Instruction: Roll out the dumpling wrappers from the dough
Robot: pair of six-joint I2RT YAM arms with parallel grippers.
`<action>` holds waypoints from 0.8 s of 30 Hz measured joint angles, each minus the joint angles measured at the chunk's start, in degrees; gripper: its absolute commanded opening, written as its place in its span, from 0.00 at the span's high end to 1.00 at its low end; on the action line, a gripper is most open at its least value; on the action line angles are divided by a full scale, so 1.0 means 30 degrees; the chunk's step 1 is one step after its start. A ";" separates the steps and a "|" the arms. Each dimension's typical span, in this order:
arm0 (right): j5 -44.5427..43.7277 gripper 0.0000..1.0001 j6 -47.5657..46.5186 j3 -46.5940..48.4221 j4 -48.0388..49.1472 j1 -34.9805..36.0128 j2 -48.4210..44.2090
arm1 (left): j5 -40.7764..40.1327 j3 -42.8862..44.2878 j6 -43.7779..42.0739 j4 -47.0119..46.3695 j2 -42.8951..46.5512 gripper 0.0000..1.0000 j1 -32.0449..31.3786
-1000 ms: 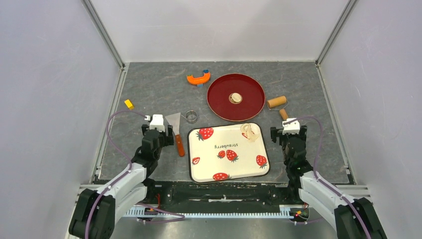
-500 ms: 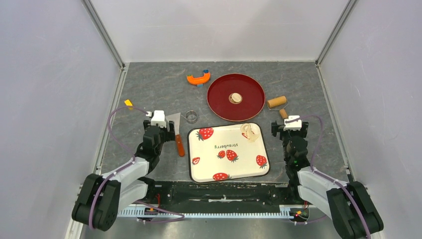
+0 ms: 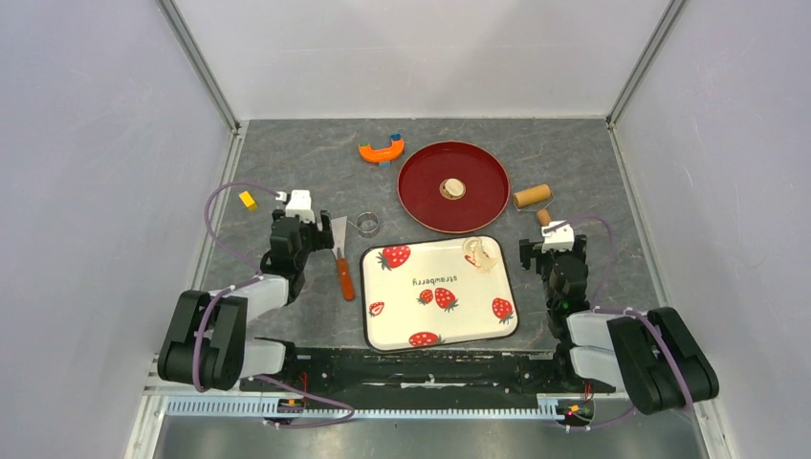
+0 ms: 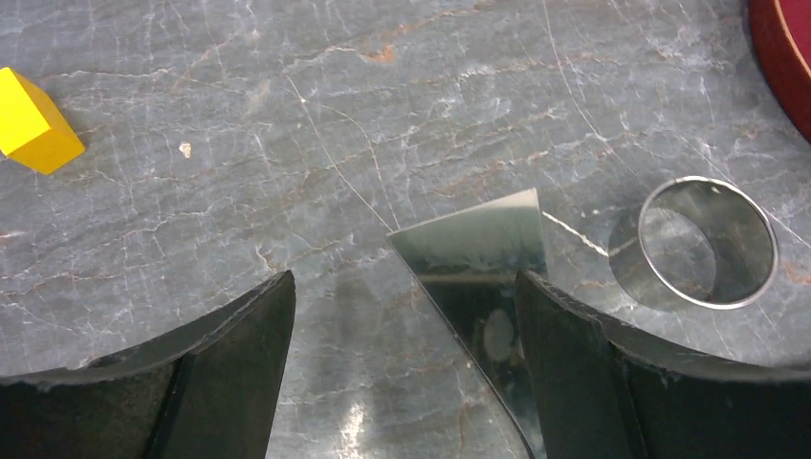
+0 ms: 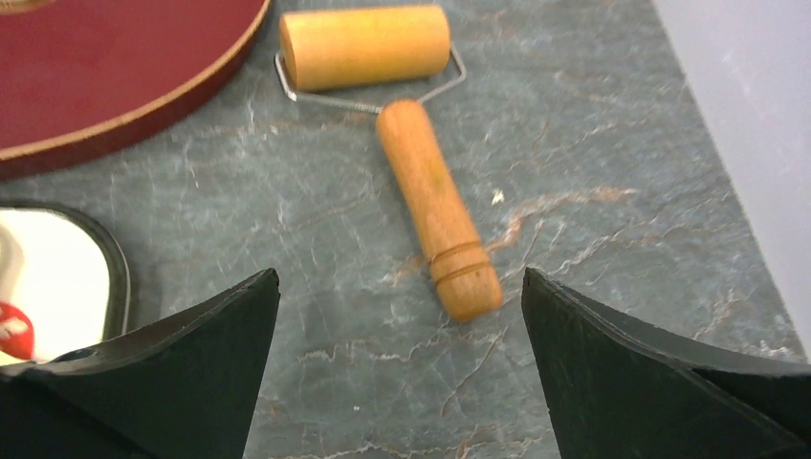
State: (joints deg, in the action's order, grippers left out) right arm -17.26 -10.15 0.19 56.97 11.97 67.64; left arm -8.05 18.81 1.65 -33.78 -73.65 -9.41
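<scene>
From above, the cream, rectangular, strawberry-printed tray (image 3: 469,327) carried the thin, pale dumpling wrappers (image 3: 478,254) in its far right corner. The small beige dough lump (image 3: 452,188) sat in the round dark-red plate (image 3: 421,206) just beyond the tray. Since a second before, the left gripper (image 3: 296,229), left of the tray, had edged farther away; the right gripper (image 3: 557,251), at the tray's right edge, had barely shifted. No object had moved.

In the left wrist view, the fingers (image 4: 239,363) stood wide apart and empty, above the steel-bladed scraper (image 4: 478,258), with a steel ring (image 4: 708,244) and a yellow block (image 4: 33,124) nearby.

In the right wrist view, the fingers (image 5: 191,373) were spread wide and held nothing, short of the wooden roller (image 5: 368,46).
</scene>
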 measured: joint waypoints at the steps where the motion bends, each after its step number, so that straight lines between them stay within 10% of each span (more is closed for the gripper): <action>1: 0.0197 0.02 -0.0007 0.0022 -0.0015 -0.0073 0.0444 | 0.0284 0.0102 0.0000 -0.0211 -0.0204 0.12 0.0189; 24: 0.1647 0.02 0.0022 -0.0007 0.6069 -0.2455 0.3679 | 0.3395 -0.0962 0.0073 -0.6564 -0.3111 0.11 0.3096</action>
State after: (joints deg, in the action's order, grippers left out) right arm -12.32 -10.09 0.16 75.18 4.60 78.67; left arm 2.13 15.92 1.87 -53.47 -82.98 -0.12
